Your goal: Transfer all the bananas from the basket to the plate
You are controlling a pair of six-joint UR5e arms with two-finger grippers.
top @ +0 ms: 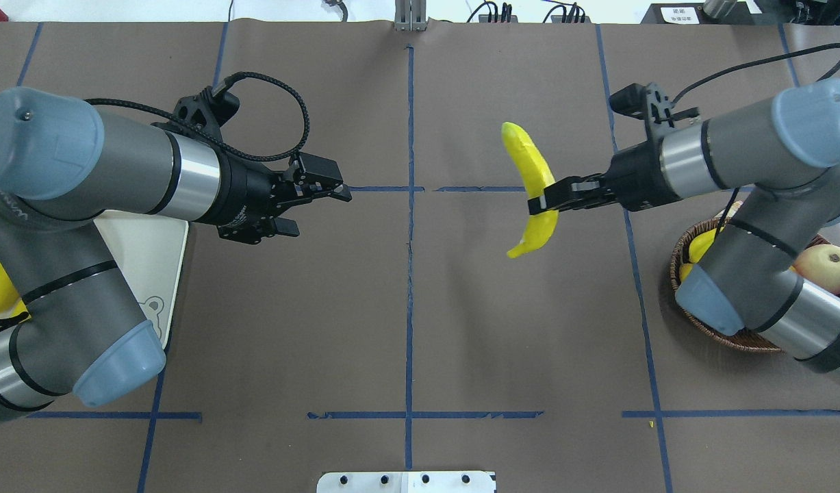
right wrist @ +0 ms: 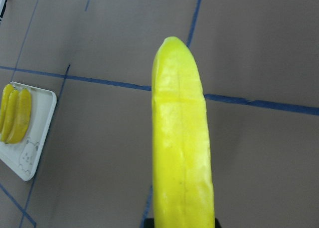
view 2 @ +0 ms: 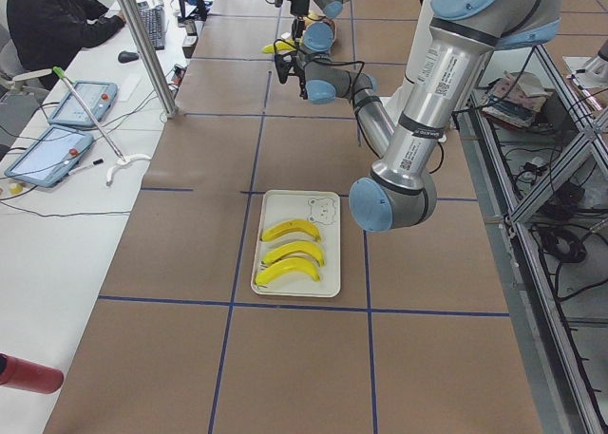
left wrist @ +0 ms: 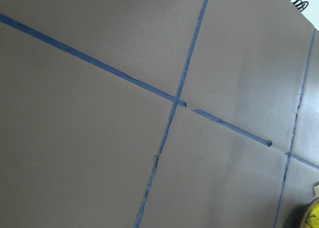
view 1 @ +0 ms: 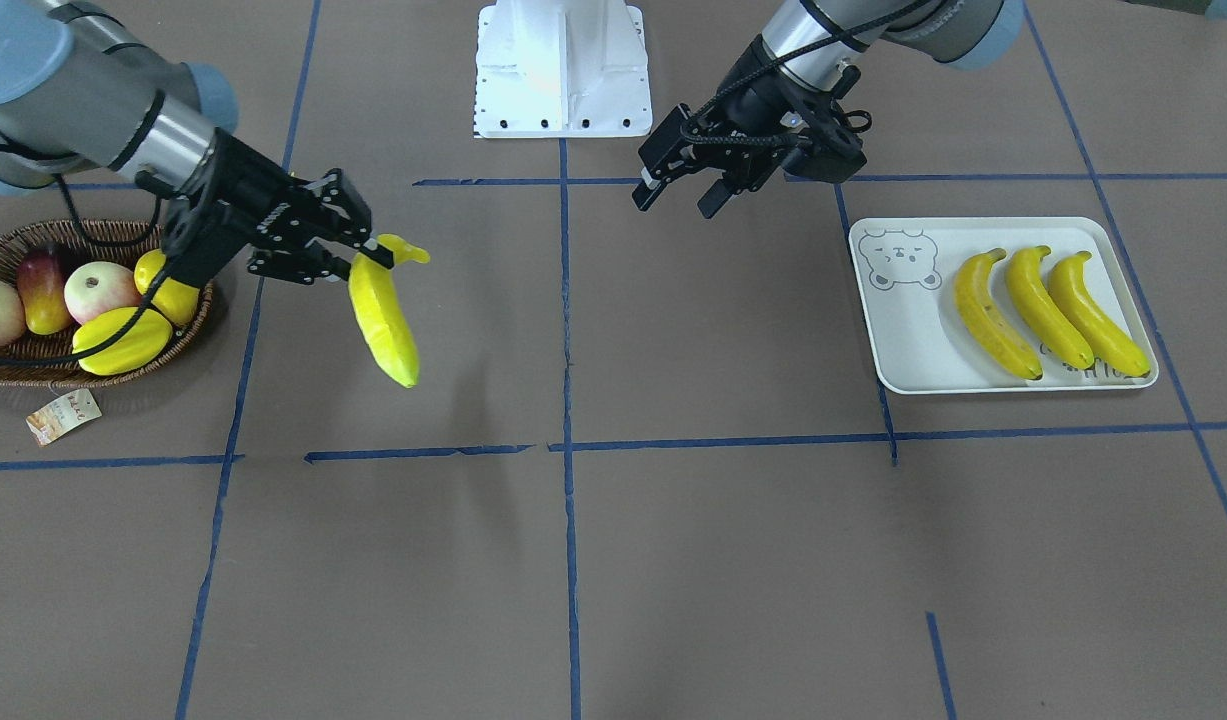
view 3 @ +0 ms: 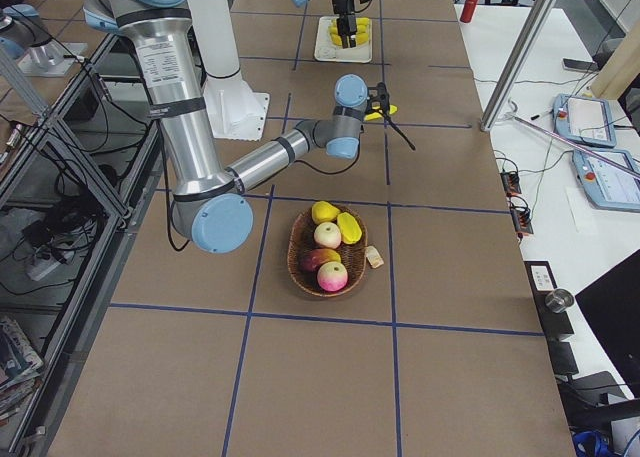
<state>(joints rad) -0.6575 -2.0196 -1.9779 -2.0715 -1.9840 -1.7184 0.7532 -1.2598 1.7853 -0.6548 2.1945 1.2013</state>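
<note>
My right gripper (view 1: 370, 256) is shut on one yellow banana (view 1: 383, 322) near its stem and holds it above the table, just beside the wicker basket (view 1: 13, 240). The banana also shows in the overhead view (top: 532, 171) and fills the right wrist view (right wrist: 182, 153). Three bananas (view 1: 1048, 310) lie side by side on the white bear plate (view 1: 903, 340) at the other end. My left gripper (view 1: 678, 195) is open and empty, in the air near the plate's corner. No banana shows in the basket.
The basket holds two apples (view 1: 98, 290), a red-yellow fruit (view 1: 43, 290), a pear (view 1: 168, 285) and a starfruit (view 1: 123, 342). Its paper tag (view 1: 63, 415) lies on the table. The white robot base (view 1: 561, 70) stands at mid table edge.
</note>
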